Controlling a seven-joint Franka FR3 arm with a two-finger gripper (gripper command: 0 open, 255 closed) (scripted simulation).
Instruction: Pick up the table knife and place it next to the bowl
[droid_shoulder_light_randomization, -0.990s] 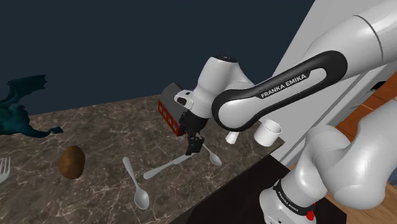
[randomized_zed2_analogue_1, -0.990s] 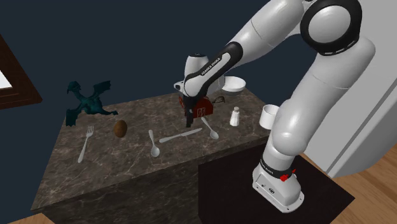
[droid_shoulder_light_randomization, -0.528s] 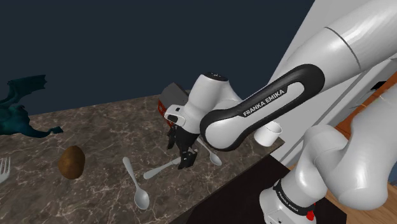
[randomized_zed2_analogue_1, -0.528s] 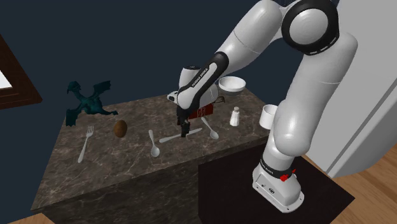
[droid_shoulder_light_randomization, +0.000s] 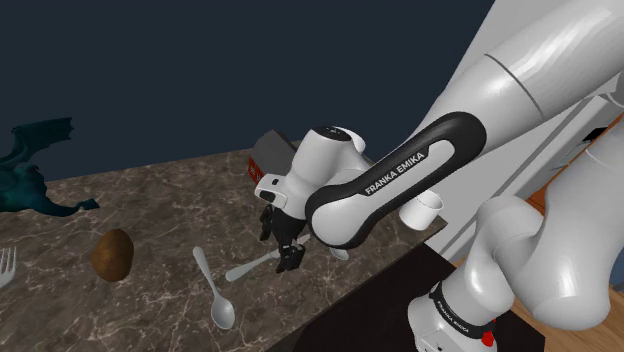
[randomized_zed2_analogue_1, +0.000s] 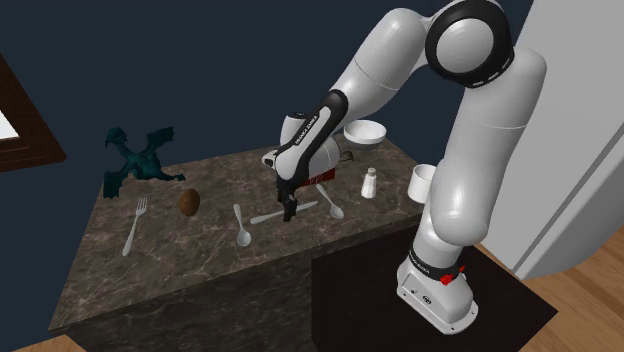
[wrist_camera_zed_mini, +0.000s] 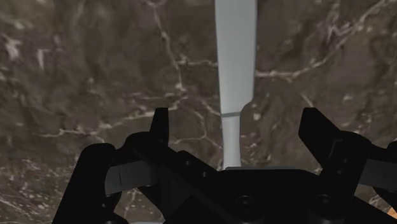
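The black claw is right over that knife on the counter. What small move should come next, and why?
Probably shut the fingers, perhaps after easing down a touch. The gripper is open and low over the marbled counter, and the pale table knife lies between its two fingers, untouched, so closing should clasp it across its width.

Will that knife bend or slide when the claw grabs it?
Probably stiff: the knife looks straight and flat. Lying flush on the counter, its thin, smooth handle might slip or pivot in the open claw.
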